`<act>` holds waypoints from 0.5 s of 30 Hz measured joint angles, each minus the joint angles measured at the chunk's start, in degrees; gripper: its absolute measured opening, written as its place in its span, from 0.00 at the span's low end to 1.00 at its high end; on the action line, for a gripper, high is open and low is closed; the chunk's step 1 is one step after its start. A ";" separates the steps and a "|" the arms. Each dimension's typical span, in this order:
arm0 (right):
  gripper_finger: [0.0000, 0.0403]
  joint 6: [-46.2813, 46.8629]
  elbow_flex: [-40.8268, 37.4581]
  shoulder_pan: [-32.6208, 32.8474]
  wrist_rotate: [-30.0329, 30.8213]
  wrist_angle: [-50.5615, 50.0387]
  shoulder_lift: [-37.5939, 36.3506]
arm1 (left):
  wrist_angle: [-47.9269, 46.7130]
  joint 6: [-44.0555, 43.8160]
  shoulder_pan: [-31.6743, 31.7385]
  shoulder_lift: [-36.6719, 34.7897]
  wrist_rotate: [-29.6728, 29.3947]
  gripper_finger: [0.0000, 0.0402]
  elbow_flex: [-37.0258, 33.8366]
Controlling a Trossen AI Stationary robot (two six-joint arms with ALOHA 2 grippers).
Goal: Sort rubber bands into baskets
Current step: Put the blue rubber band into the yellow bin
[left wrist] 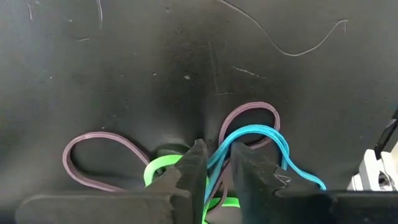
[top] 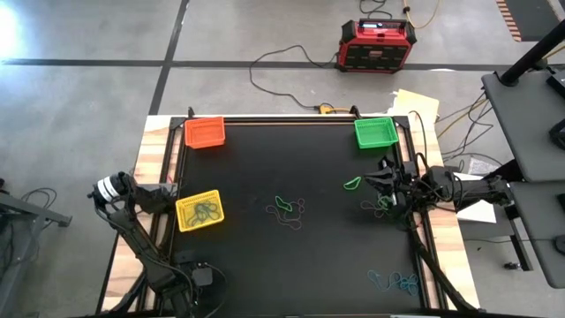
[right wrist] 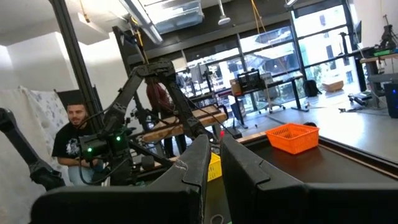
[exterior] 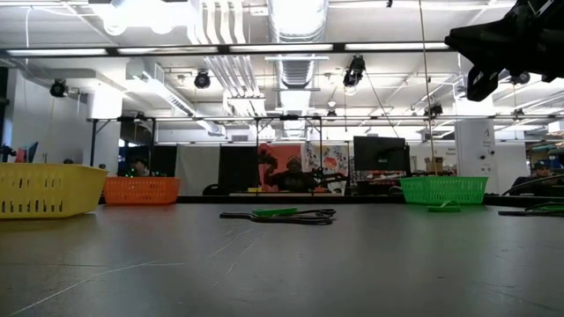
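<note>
Step in hand: pick-up. In the left wrist view the left gripper [left wrist: 217, 149] is down on the black worktop [top: 265, 168]. Its jaws are narrow but a gap still shows, and strands of a blue band [left wrist: 267, 134] run through it. I judge the pinch is not yet made.

A green band [left wrist: 158, 168] and two purple loops [left wrist: 93, 137] lie tangled under and beside the blue one. The next move calls for finishing the closure on blue alone, then a slow lift so the others drop away. I cannot tell which basket takes blue.

The right gripper [right wrist: 214, 142] hangs raised at the right of the high view. Its jaws are closed to a slit and I see nothing in them.

Baskets in the high view:
- Orange basket [top: 204, 132], upper left.
- Green basket [top: 374, 132], upper right.
- Yellow basket [top: 184, 212], at the left edge, with bands already inside.

More bands lie at centre [top: 287, 210] and lower right [top: 395, 283]. The worktop's middle is open for travel. All three baskets sit close to its edges, so drops need care.
</note>
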 joint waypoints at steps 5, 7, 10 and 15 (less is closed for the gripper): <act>0.08 0.00 0.00 0.00 0.01 -0.01 0.00 | 0.14 -0.01 0.00 0.00 0.00 0.08 0.00; 0.08 0.00 0.01 0.00 0.00 -0.01 0.00 | 0.17 -0.02 0.00 0.00 0.00 0.05 0.00; 0.08 0.00 0.00 0.00 0.00 -0.04 0.00 | 0.29 -0.26 0.00 0.00 0.00 0.01 0.02; 0.08 0.00 0.00 0.00 -0.01 -0.04 0.00 | 0.39 -0.65 0.00 -0.34 0.00 0.00 0.04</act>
